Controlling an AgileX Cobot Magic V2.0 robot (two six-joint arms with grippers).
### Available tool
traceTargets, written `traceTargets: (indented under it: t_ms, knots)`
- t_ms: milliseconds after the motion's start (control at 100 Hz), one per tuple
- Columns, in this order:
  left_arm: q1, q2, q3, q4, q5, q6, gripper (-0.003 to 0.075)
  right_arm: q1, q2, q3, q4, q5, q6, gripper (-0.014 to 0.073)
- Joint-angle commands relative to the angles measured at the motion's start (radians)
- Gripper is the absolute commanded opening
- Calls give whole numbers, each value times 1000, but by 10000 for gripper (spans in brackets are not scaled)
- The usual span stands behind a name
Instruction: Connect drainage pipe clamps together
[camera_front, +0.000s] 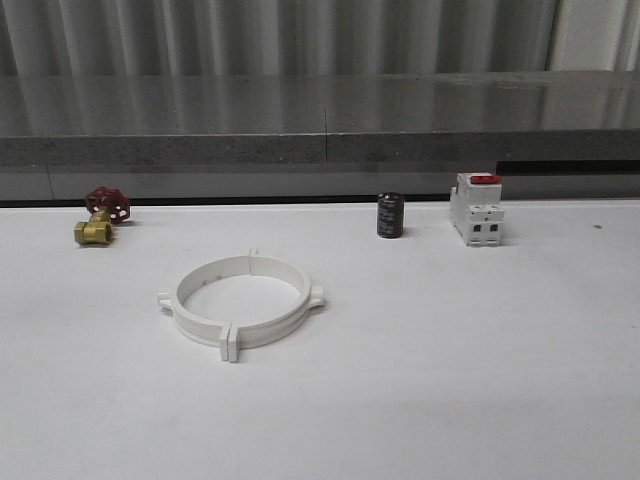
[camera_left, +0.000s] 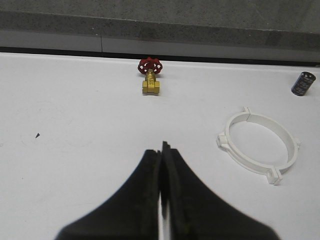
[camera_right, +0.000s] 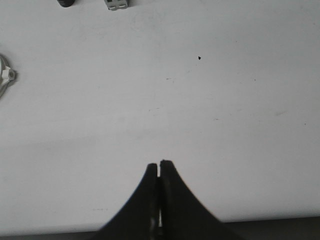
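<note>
The two white drainage pipe clamps (camera_front: 241, 302) lie flat on the white table, left of centre, their end tabs meeting at front and back so they form one ring. The same ring (camera_left: 260, 145) appears in the left wrist view, well apart from my left gripper (camera_left: 161, 150), which is shut with nothing between its fingers. One side lug of the ring (camera_right: 7, 75) peeks in at the edge of the right wrist view. My right gripper (camera_right: 159, 165) hangs shut and empty over bare table, far from the ring.
A brass valve with a red handwheel (camera_front: 100, 214) stands at the back left. A black cylinder (camera_front: 390, 215) and a white block with a red top (camera_front: 476, 208) stand at the back right. A grey ledge (camera_front: 320, 115) runs behind the table.
</note>
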Motion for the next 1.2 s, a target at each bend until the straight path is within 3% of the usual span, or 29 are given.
traceTargets:
  t_ms: [0,290,550,720,1000,1190]
  knots:
    - [2,4,-26,-1,-73,-1,-20,-7,1,-23,-6,-58,-8,-67]
    - [2,4,-26,-1,-73,-1,-20,-7,-18,-11,-24,-117,-8,-67]
    - [2,4,-26,-1,-73,-1,-20,-27,-167,182,1,-559,-123,-67]
    - [2,4,-26,-1,-73,-1,-20,-76,-282,353,17,-767,-175,-67]
    - [2,4,-26,-1,-73,-1,-20,-110,-469,589,19,-947,-175,-67]
    - [2,4,-26,-1,-73,-1,-20,-110,-581,664,19,-971,-175,-67]
